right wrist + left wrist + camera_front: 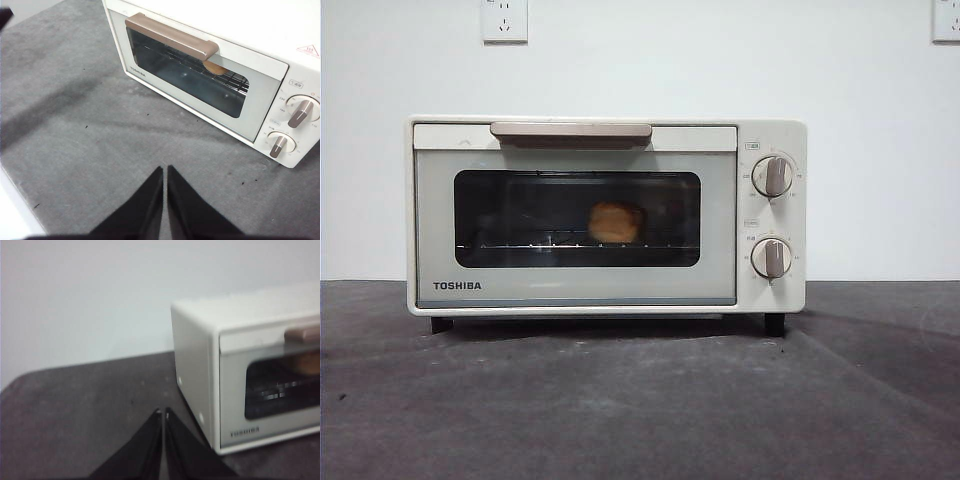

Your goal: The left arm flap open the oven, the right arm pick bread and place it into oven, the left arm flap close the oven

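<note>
The cream-white TOSHIBA oven (607, 215) stands on the grey table with its door shut. Through the dark glass window I see the golden bread (617, 222) resting on the wire rack inside. The right wrist view shows the oven (210, 65) from above, with a sliver of the bread (215, 67) under the beige handle (172, 36). My left gripper (163, 412) is shut and empty, off to the oven's (245, 365) left side, where part of the bread (306, 362) shows through the window. My right gripper (165, 169) is shut and empty, in front of the oven.
Two round knobs (773, 176) sit on the oven's right panel. A white wall with sockets (504, 20) stands behind. The grey mat (640, 400) stretches in front of the oven. The table's edge (15, 210) runs near the right gripper.
</note>
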